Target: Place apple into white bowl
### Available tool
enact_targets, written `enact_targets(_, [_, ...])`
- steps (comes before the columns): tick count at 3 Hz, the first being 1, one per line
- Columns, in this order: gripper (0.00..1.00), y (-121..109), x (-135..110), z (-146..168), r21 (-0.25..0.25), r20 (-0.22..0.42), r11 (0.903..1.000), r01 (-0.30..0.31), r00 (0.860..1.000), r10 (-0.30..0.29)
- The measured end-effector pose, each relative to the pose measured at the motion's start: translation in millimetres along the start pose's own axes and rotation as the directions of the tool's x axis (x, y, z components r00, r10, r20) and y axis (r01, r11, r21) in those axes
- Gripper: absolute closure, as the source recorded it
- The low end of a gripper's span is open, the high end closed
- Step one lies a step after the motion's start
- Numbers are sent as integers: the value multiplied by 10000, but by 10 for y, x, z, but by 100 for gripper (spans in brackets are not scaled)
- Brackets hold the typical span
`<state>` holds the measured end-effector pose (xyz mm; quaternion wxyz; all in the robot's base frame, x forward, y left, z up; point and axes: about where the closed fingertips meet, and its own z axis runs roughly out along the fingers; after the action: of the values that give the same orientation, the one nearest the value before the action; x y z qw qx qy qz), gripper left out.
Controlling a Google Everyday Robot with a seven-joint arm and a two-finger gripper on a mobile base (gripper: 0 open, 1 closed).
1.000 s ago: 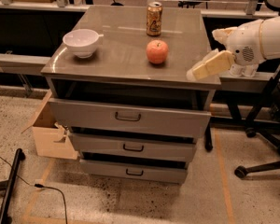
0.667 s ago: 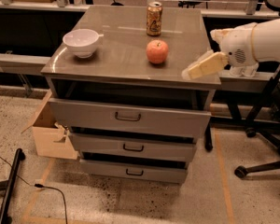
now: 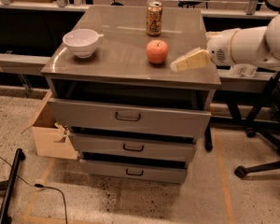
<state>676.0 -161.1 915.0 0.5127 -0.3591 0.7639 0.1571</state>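
The reddish-orange apple [image 3: 157, 51] sits on the grey cabinet top [image 3: 116, 55], right of the middle. The white bowl [image 3: 81, 42] stands near the left edge, well apart from the apple. My gripper [image 3: 177, 66] reaches in from the right on a white arm, with its cream fingers pointing left, just right of the apple and slightly nearer the front edge. It holds nothing and does not touch the apple.
A gold-brown soda can [image 3: 154, 18] stands behind the apple near the back. The cabinet has three drawers [image 3: 128, 118] below. A cardboard box [image 3: 49, 129] sits on the floor at the left. Office chair legs [image 3: 256, 164] stand at the right.
My gripper has moved left, closer to the apple. The apple, bowl and can have not moved.
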Motion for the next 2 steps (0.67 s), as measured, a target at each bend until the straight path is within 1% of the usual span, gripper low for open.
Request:
enact_targets(1, [0,-79,-3,298,28,57,9999,-171,9998,170])
enact_targets(2, [0,-111,-11,600,-74,89,10000,-50,9999,51])
